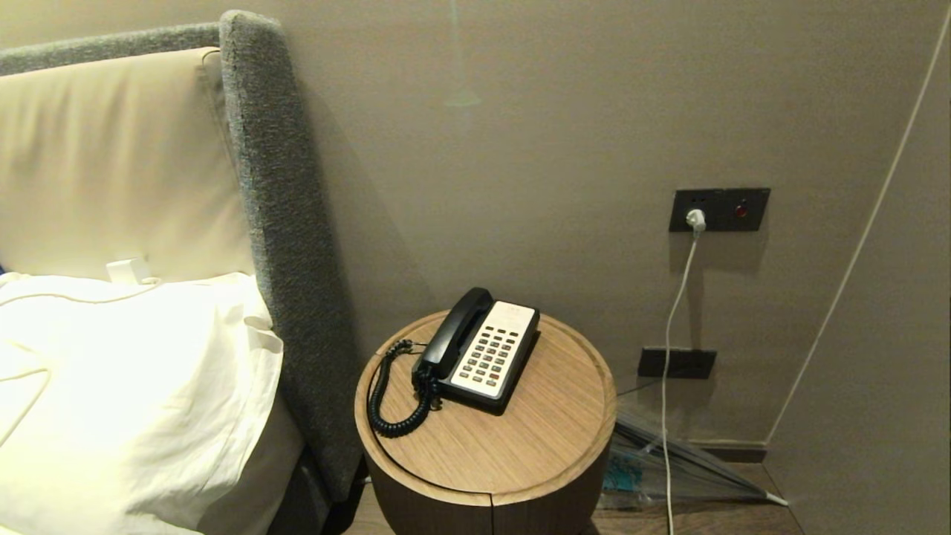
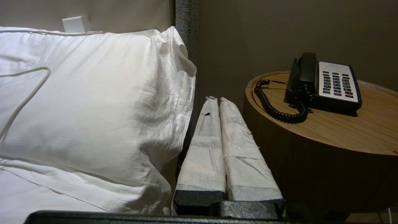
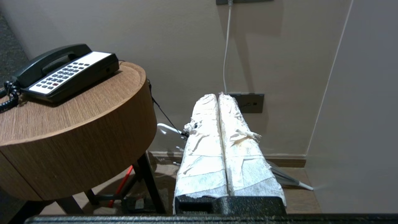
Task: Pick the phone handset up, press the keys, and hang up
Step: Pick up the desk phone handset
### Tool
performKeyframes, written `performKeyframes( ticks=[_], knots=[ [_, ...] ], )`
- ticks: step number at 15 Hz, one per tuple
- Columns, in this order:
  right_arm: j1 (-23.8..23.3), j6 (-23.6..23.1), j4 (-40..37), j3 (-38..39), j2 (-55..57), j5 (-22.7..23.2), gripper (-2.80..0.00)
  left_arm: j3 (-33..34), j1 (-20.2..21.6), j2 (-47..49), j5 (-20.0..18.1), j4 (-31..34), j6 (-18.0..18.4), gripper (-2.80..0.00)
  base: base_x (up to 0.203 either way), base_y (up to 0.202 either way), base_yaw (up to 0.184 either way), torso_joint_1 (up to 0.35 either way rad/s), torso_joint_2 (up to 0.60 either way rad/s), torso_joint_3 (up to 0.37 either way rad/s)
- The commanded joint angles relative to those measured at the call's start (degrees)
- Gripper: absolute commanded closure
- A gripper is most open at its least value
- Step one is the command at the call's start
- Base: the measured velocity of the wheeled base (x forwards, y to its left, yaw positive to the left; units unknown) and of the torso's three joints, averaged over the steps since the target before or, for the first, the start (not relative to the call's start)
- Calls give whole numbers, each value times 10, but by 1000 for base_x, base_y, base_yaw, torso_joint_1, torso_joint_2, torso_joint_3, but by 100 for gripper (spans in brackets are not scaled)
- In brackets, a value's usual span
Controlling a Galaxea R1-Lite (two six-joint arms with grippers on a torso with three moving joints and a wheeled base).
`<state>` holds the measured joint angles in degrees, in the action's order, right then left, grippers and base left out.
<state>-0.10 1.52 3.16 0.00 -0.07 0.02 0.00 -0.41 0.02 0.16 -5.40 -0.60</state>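
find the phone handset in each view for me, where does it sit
Head view: the phone handset lies cradled on the phone base's left side, centre of frame.
Left wrist view: handset at upper right, on the base.
Right wrist view: handset at upper left.
Shared landmark: the round wooden table.

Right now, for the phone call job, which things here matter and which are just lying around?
For the job:
- phone handset, resting on its cradle
- phone base with the keys
- coiled cord
- round bedside table

Just lying about:
- pillow
- padded headboard
- white charger cable in the wall socket
- folded umbrella on the floor
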Motion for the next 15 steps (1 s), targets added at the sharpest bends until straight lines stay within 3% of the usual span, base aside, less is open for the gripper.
performKeyframes(
  ticks=[1,7,15],
  knots=[
    [0,3,1,12,0,0,0,23,0,0,1,0,-1,0,0,0,0,0,0,0],
    [0,4,1,12,0,0,0,23,0,0,1,0,-1,0,0,0,0,0,1,-8],
    [0,4,1,12,0,0,0,23,0,0,1,-1,-1,0,0,0,0,2,4,-175]
  ],
)
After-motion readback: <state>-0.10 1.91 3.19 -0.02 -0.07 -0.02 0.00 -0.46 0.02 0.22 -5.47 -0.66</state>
